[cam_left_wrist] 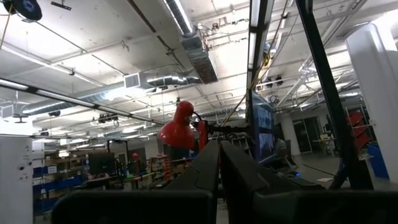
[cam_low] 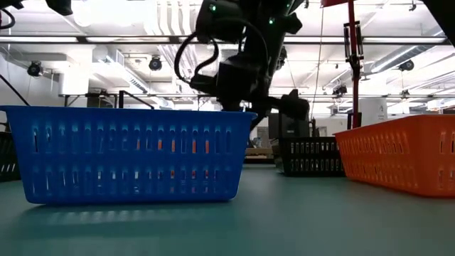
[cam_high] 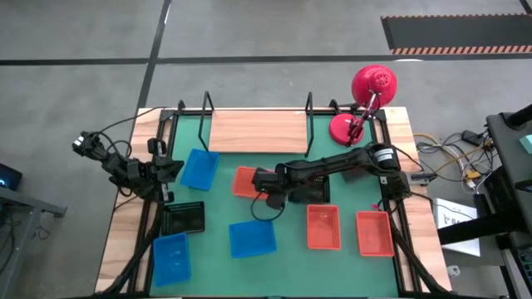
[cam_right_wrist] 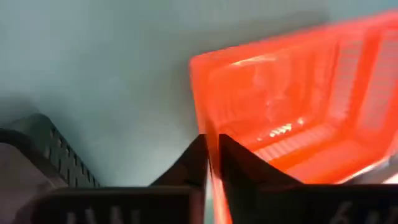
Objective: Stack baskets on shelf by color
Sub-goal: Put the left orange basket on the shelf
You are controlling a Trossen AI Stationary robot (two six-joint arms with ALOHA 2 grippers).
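Note:
An orange basket (cam_high: 248, 180) sits on the green mat in front of the wooden shelf (cam_high: 258, 131). My right gripper (cam_high: 269, 193) is shut on it, seen close in the right wrist view (cam_right_wrist: 211, 149). Two more orange baskets (cam_high: 322, 226) (cam_high: 374, 232) lie near right. Blue baskets (cam_high: 199, 169) (cam_high: 252, 237) (cam_high: 171, 257) lie left and near. One black basket (cam_high: 183, 218) stands near left, another (cam_high: 314, 193) partly under my right arm. My left gripper (cam_high: 170, 170) waits shut at the table's left edge, its fingers (cam_left_wrist: 205, 168) tilted up. My right gripper pinches the orange basket's thin side wall (cam_right_wrist: 208, 127) at its rim, one finger inside the basket and one outside. The fingers come slanting down from the table's right side. The basket stays upright, opening up; whether it is off the mat I cannot tell.
A red desk lamp (cam_high: 366, 100) stands at the far right corner beside the shelf. Black wire uprights (cam_high: 208, 104) (cam_high: 309, 104) rise at the shelf's ends. In the low view a blue basket (cam_low: 131, 153) stands close in front, an orange one (cam_low: 405, 153) at right.

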